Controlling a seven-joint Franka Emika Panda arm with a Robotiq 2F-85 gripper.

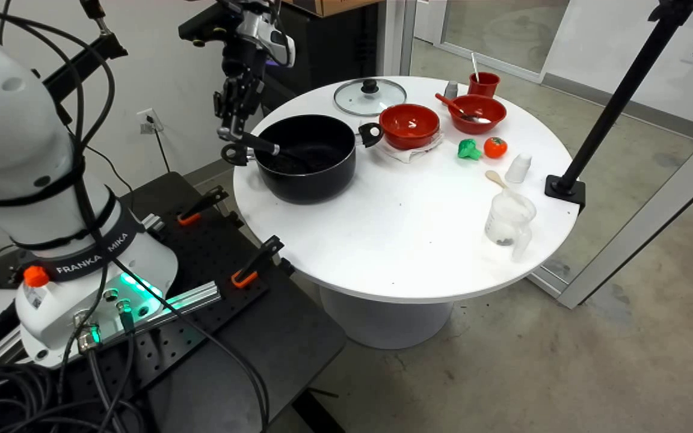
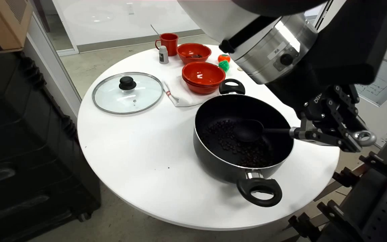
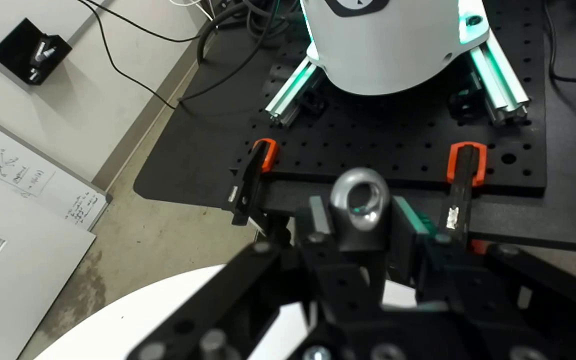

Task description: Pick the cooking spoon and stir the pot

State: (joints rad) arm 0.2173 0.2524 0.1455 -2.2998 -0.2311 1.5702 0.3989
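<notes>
Clamped end effector, tilted toward the arm base

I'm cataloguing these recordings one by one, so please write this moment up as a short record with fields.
Utensil: long slim black cooking spoon, tilted, its head inside the wide round black pot
Gripper: black two-finger gripper, shut on the spoon's handle
Pot contents: small dark bean-like pieces
Lid: round clear glass lid with a black knob, lying on the round white table
Nearby: stacked glossy red bowls on a white cloth
Unclear: whether the spoon's head touches the pieces
</notes>
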